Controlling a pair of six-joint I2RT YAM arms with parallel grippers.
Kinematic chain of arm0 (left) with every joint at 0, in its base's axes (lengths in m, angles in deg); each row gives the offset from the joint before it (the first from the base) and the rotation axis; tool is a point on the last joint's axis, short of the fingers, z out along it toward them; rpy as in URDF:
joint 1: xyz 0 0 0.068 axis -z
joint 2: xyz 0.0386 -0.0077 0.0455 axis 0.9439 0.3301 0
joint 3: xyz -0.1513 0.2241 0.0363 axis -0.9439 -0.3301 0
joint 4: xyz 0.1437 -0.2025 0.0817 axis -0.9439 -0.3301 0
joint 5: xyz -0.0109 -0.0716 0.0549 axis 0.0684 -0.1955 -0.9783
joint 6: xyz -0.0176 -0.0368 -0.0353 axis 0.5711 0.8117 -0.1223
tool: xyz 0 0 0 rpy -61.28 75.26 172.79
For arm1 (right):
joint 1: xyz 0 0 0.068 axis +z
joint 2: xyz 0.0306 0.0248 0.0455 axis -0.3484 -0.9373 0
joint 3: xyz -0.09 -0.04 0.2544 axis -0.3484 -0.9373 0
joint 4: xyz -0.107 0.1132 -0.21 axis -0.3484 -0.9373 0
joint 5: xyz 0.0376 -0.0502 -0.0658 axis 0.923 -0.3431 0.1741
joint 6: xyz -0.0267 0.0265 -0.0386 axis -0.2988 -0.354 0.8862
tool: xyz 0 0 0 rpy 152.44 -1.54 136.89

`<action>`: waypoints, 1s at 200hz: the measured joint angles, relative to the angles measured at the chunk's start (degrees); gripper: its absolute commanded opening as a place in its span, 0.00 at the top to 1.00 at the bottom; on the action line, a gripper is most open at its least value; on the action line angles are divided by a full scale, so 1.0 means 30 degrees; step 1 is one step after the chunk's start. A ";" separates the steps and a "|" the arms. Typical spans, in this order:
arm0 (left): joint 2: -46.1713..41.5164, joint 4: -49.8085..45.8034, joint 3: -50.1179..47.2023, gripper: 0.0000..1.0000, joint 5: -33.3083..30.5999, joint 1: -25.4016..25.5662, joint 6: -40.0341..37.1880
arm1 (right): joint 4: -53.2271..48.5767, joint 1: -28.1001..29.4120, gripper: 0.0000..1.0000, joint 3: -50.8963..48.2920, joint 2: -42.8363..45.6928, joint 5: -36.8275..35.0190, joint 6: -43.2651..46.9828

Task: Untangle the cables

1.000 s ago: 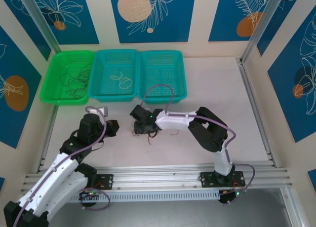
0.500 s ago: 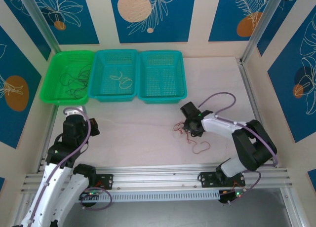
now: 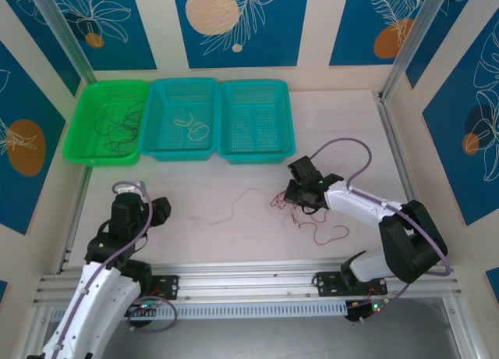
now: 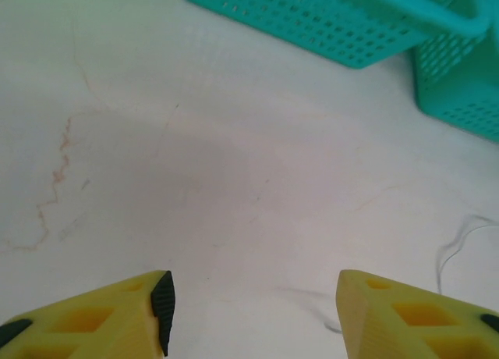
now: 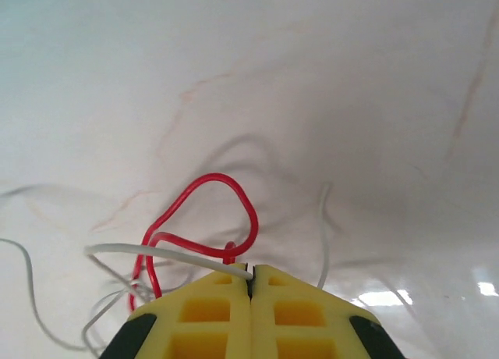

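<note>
The cables (image 3: 292,207) lie as a small red, whitish and dark tangle on the table, right of centre. A red loop (image 3: 329,236) trails off toward the near right, and one thin pale strand (image 3: 234,207) stretches out to the left. My right gripper (image 3: 290,197) sits on the tangle. In the right wrist view this gripper (image 5: 251,269) is shut on a whitish cable (image 5: 156,252), with a red cable loop (image 5: 234,189) just beyond the tips. My left gripper (image 3: 162,208) hovers over the table at the left. In its own wrist view the left gripper (image 4: 253,293) is open and holds nothing, and a thin strand (image 4: 451,250) lies to its right.
Three baskets stand along the back. The green basket (image 3: 87,101) holds dark cables, the middle teal basket (image 3: 156,101) holds whitish cables, and no cables show in the right teal basket (image 3: 285,117). An aluminium rail (image 3: 249,281) runs along the near edge.
My right gripper has shut on a whitish cable in the tangle. My left gripper has opened and shifted slightly left. A pale strand now lies stretched out left of the tangle.
</note>
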 measured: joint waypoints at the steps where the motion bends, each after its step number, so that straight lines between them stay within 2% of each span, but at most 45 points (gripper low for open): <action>1: 0.0000 0.0109 0.0015 0.42 0.0044 0.0000 -0.0036 | 0.0007 0.0000 0.99 0.0022 0.0007 0.0029 0.0036; 34: 0.0685 0.3563 0.0087 0.42 0.2565 0.0947 -0.2120 | 0.0146 0.0036 1.00 0.0138 0.0022 0.0729 0.0954; 55: 0.2011 0.5683 0.0459 0.35 0.3286 0.3891 -0.4575 | 0.0124 0.0073 1.00 0.0138 0.0066 0.1071 0.1341; 72: 0.3402 0.7147 0.0918 0.29 0.3796 0.6528 -0.7570 | 0.0138 0.0160 1.00 0.0138 0.0437 0.1443 0.1734; 107: 0.6674 0.9384 0.1297 0.21 0.4539 0.9610 -1.3639 | 0.0568 0.0561 1.00 0.0138 0.2033 0.2739 0.3075; 130: 0.8488 1.0389 0.1297 0.18 0.4481 1.0542 -1.7121 | 0.0765 0.0940 1.00 0.0131 0.3155 0.3300 0.3971; 161: 1.1038 1.2160 0.1515 0.17 0.4554 1.0856 -2.1281 | 0.0852 0.1479 1.00 0.0117 0.4138 0.3679 0.4758; 200: 1.5161 1.4418 0.2302 0.17 0.4663 1.1074 -2.3868 | 0.0940 0.1851 1.00 0.0117 0.4758 0.4073 0.5151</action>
